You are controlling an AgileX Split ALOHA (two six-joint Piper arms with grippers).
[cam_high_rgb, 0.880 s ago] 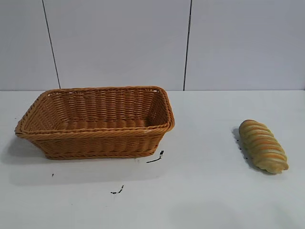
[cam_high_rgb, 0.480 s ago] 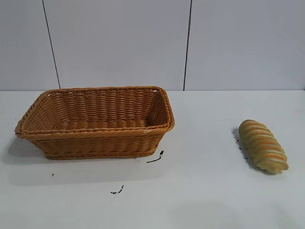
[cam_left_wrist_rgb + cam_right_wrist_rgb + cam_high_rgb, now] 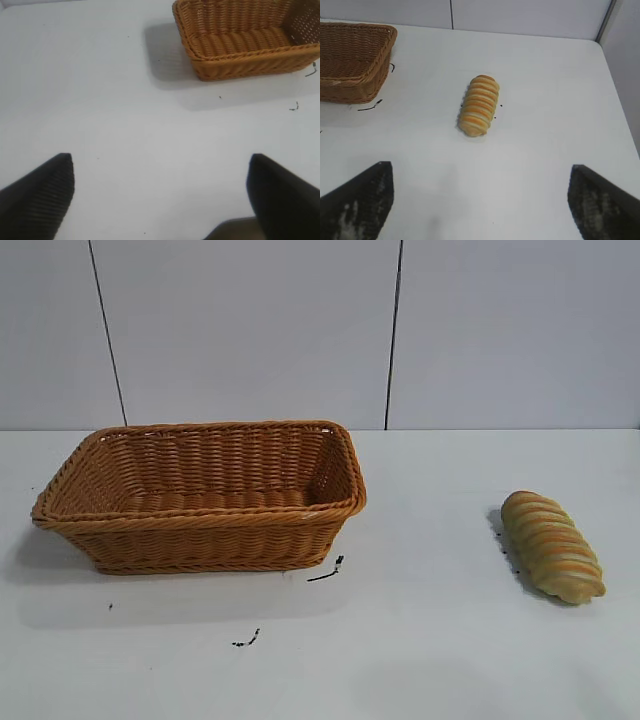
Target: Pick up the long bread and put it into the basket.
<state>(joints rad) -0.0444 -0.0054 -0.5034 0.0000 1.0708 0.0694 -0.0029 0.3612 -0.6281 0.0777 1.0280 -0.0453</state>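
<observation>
1. Right gripper (image 3: 480, 200): fingers wide apart, holding nothing, above bare surface w/ the long bread (image 3: 479, 105) ahead of it. Left gripper (image 3: 160, 195): also spread apart, empty, over open surface some way from the basket (image 3: 245, 37).
2. Bread lies flat on the surface (image 3: 430, 640), well apart from the basket (image 3: 200, 495), on the right arm's side; nothing in the basket yet.
3. Risk: loaf is rounded & ridged. If the fingers close along its length rather than across the narrow width, it could prob. roll or squirt out.
4. Risk: it lies angled to the gripper, so w/o wrist alignment one finger may touch first & push it sideways.
5. Risk: long carry across to the basket; a grip near one end could let it sag or tip. Low approach may clip the flared braided rim & shift the basket.
6. Surface: white, matte, a few small dark scuff marks near the basket.
7. Room: pale panelled wall behind w/ thin dark vertical seams.
</observation>
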